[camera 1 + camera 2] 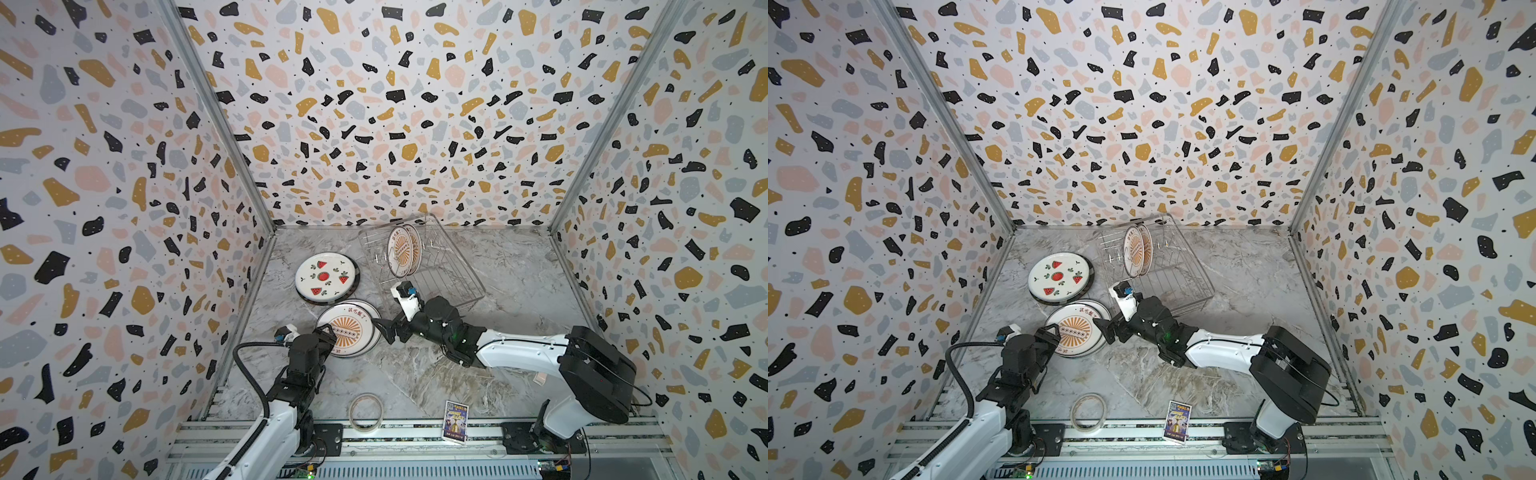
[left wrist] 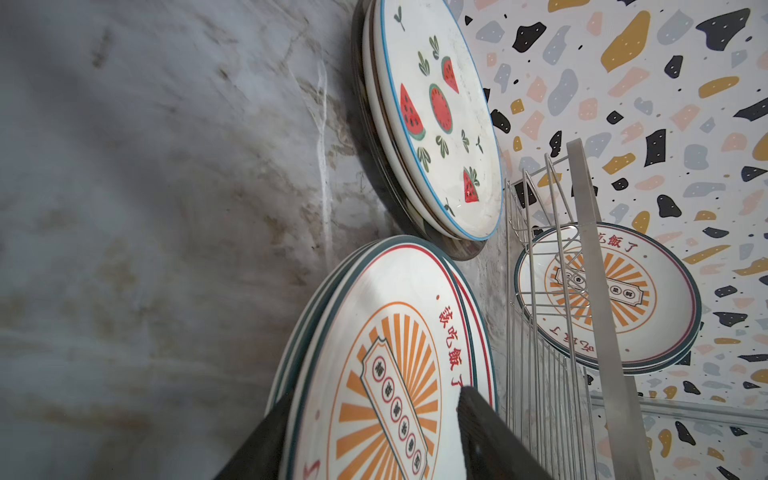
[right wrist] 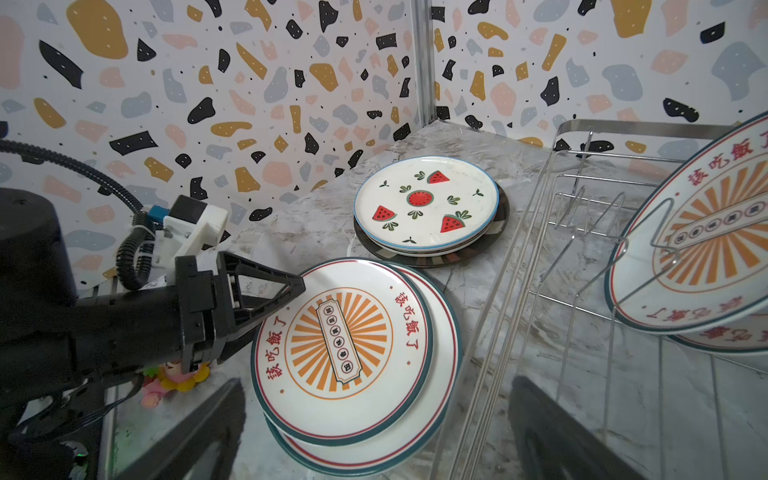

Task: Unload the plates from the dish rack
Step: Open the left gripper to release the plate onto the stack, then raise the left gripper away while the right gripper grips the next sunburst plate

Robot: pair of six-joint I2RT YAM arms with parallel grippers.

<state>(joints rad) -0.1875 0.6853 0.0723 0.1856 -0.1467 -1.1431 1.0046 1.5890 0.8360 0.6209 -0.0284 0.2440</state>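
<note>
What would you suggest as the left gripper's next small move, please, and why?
Probably draw the left gripper back off the top sunburst plate: it lies flat on its stack, and the jaws stand open around its rim, so nothing is left to hold. Two more plates wait in the dish rack.

Bare tabletop (image 1: pixel 519 282) runs clear along the right edge, but the dish rack (image 1: pixel 444 274) blocks the back edge's middle, watermelon plates (image 1: pixel 326 276) and sunburst plates (image 1: pixel 347 330) crowd the left edge, and a tape ring (image 1: pixel 350 412) and card (image 1: pixel 456 419) sit at the front edge.
</note>
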